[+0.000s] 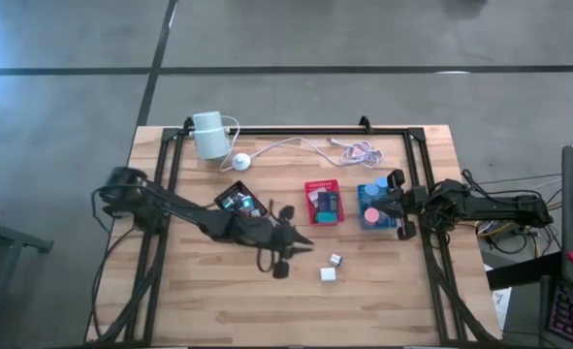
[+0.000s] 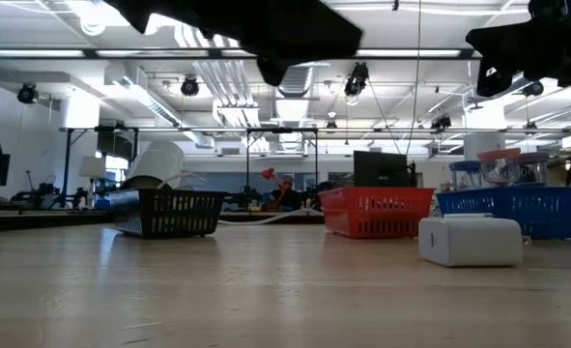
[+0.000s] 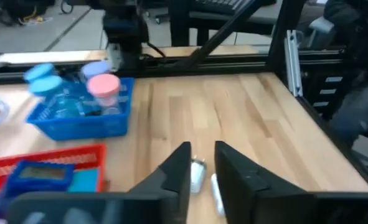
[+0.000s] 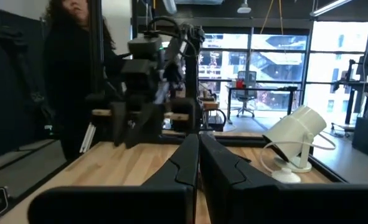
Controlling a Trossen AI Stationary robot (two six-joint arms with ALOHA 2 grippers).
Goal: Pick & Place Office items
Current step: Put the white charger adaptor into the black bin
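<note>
Two small white blocks (image 1: 331,268) lie loose on the tabletop (image 1: 218,310), near the red tray (image 1: 324,203). The left gripper (image 1: 288,254) hovers just left of them, jaws a little apart, holding nothing. Next it should drop over one block and squeeze. The right gripper (image 1: 397,208) waits clenched by the blue tray (image 1: 372,206).

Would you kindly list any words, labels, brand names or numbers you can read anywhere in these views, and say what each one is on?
No legible text in any view.
Red tray: the pieces inside may carry print, too blurred to read.
White block: bare face, no marking seen.
Blue tray: its capped containers show no readable label.
</note>
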